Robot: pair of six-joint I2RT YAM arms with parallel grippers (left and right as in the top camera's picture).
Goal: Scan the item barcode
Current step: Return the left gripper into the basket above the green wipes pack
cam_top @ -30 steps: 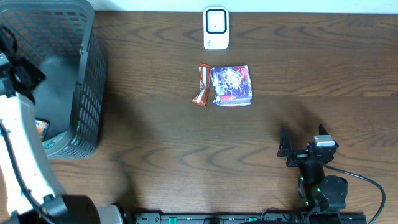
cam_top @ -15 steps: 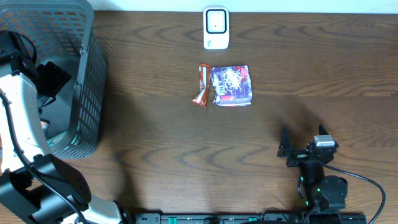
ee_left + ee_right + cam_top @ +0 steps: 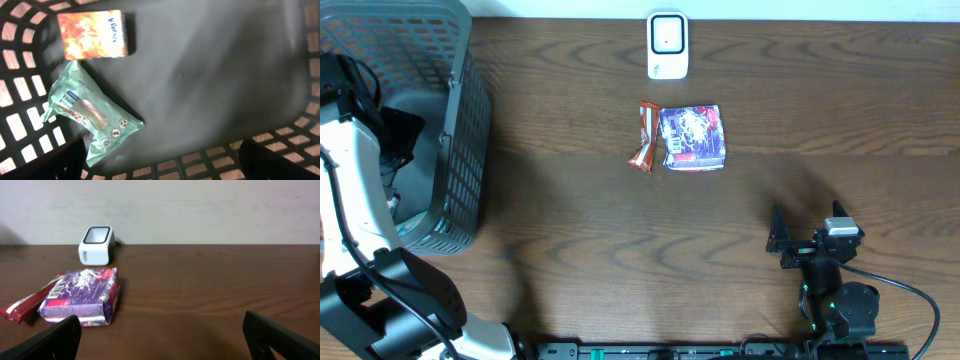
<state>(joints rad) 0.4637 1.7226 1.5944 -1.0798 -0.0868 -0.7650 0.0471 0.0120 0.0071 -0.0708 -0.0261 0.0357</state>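
A white barcode scanner [image 3: 667, 45] [image 3: 96, 245] stands at the table's far edge. In front of it lie a purple snack packet [image 3: 693, 138] [image 3: 82, 296] and a red bar [image 3: 645, 136] [image 3: 30, 300], side by side. My left gripper [image 3: 395, 138] [image 3: 160, 167] hangs open inside the grey basket [image 3: 455, 170], holding nothing. Below it on the basket floor lie an orange box [image 3: 92, 34] and a green wipes pack [image 3: 90, 117]. My right gripper [image 3: 807, 218] [image 3: 162, 340] stands open and empty near the front edge, facing the packet and scanner.
The basket's lattice walls [image 3: 280, 150] close in around the left gripper on all sides. Bare dark wood [image 3: 580, 220] lies between the basket, the two items and the right arm.
My left arm has swung a little to the right and lower inside the basket. The right arm and the items on the table have not moved.
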